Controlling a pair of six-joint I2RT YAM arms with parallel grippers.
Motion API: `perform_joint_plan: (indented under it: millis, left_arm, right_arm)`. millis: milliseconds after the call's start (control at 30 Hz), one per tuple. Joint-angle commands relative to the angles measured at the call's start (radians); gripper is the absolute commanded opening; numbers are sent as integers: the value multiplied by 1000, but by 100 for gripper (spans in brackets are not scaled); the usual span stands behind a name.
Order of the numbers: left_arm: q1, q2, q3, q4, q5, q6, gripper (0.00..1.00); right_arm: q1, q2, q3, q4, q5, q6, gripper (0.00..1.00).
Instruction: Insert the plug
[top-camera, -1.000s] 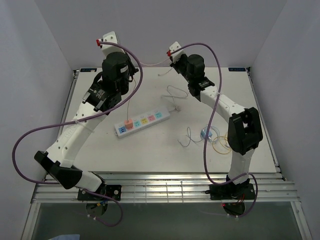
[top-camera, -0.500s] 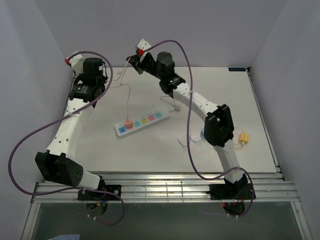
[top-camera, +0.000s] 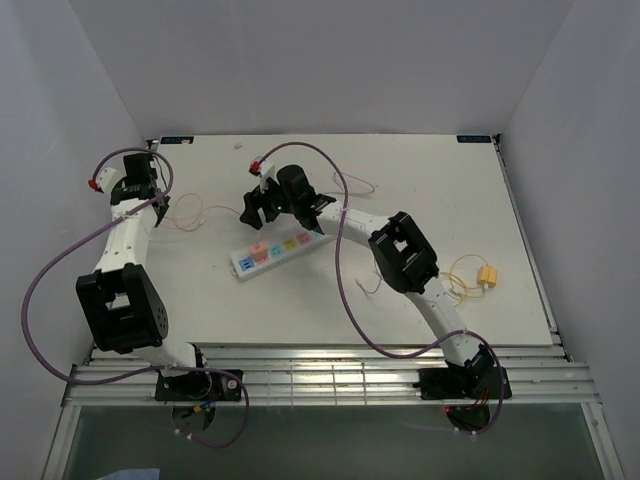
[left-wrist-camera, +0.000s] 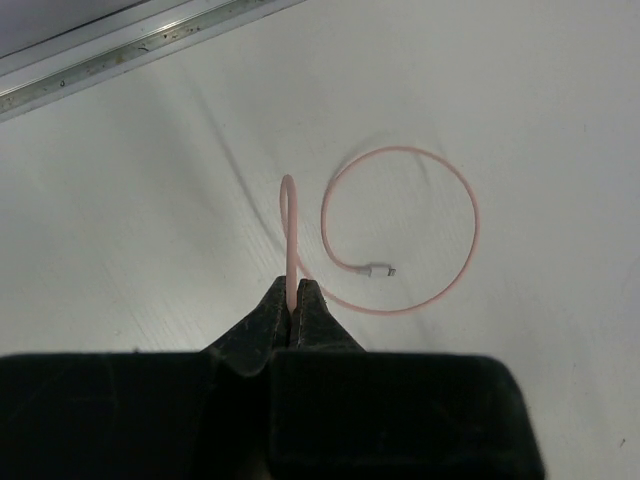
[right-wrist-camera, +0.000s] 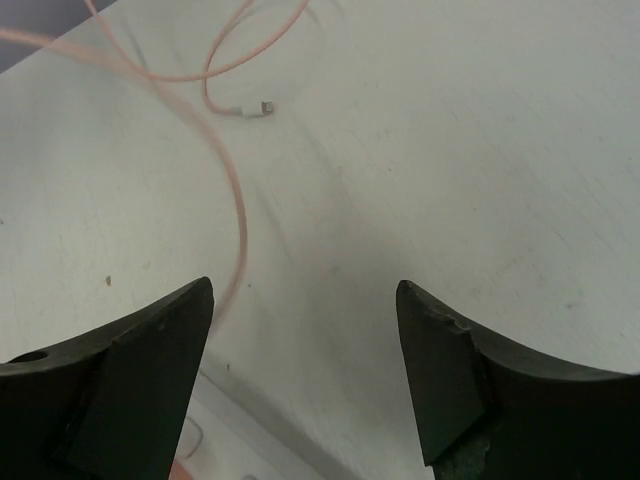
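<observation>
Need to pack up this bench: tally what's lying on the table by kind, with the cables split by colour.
Power strip: 1
Pink cable: 1
Yellow cable: 1
Pale thin cables, only partly visible: 2
Total: 5

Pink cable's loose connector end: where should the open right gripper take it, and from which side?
Pinch the pink cable just behind its white connector, coming straight down. It lies flat on the table inside the cable's loop, so a sideways approach would likely snag it. The left gripper clamps the cable further along.
</observation>
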Motion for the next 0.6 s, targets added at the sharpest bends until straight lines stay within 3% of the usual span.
perform_joint_plan:
  millis: [0,100,133,200,267,300,333,567]
  left_arm:
    - [10,15,22,-2,33,-27,0]
    - [13,30,28,-12,13,-29,33]
    - [13,33,33,-20,14,-33,36]
    - [13,30,35,-25,26,-33,55]
    - [13,13,38,-28,70,-30,72]
    - [13,4,39,-29,89,-24,88]
    - [13,-5,44,-32,104,-18,96]
    - [13,-151,91,-46,305,60,98]
  right_arm:
    - [-10,-232,-80,12,32,-13,80]
    - [-13,-358,-150,-52,52,-25,84]
    - [-18,-392,-173,-59,53,-25,86]
    - [-23,-501,-251,-71,87,-9,96]
    - [-33,-597,-291,-95,153,4,90]
    - [-38,-636,-345,-99,171,17,90]
    - [-47,-671,-377,-97,209,25,90]
    - [-78,-1124,-741,-106,498,74,90]
